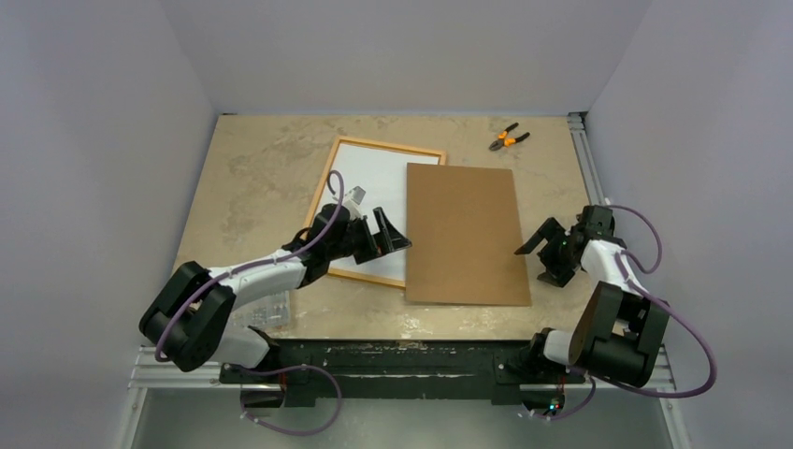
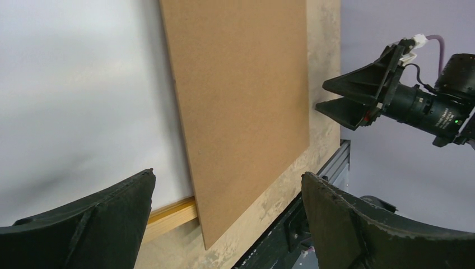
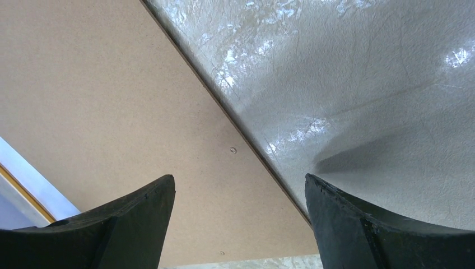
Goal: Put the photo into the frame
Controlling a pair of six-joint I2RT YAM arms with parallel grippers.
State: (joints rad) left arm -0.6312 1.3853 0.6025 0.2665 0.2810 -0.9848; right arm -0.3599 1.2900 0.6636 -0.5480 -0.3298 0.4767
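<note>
1. Left arm stretched low across the counter [image 1: 252,178]; left gripper [image 1: 391,234] spread wide, empty, above the orange frame's [image 1: 388,145] near end.
2. Right gripper [image 1: 538,262] released, empty, beside the brown backing board's [image 1: 463,234] right edge; the board overlaps the frame.

Brown backing board [image 2: 241,101] partly over the white-faced frame [image 2: 171,216], right hand [image 2: 320,96] beside the board.

Board [image 1: 463,234] overlapping frame [image 1: 388,145] (right side), pliers [image 1: 508,139] behind
</note>
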